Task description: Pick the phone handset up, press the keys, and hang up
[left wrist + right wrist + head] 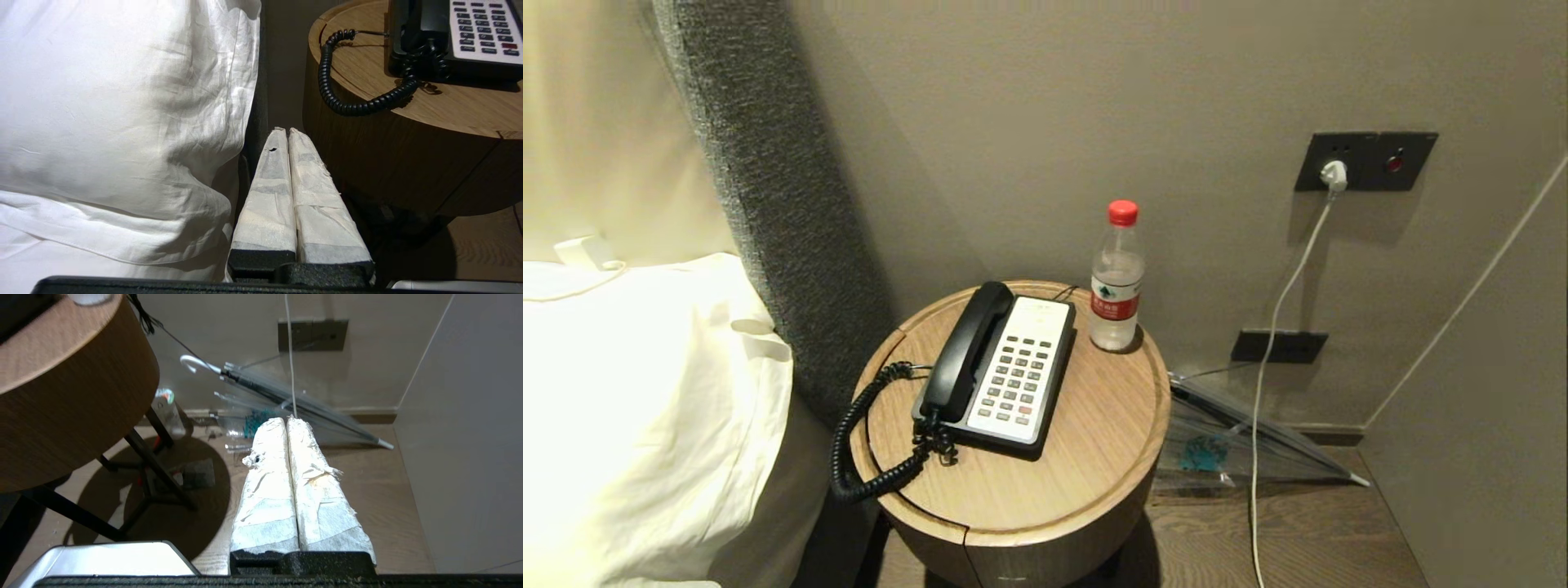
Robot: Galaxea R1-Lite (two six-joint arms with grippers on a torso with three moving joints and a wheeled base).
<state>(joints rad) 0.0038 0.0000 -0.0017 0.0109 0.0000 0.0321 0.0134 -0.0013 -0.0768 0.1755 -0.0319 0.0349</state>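
Now, handset (966, 351): on cradle, long axis near-to-far, left of keys (1015, 379).
Left pincer (284, 131): clenched, empty, low beside desk (449, 110), nearer arm.
Right pincer (286, 421): clenched, empty, low right.

Beige wall (1029, 122), grey headboard (768, 204), round wooden nightstand (1086, 457), dark wood floor (1307, 531).
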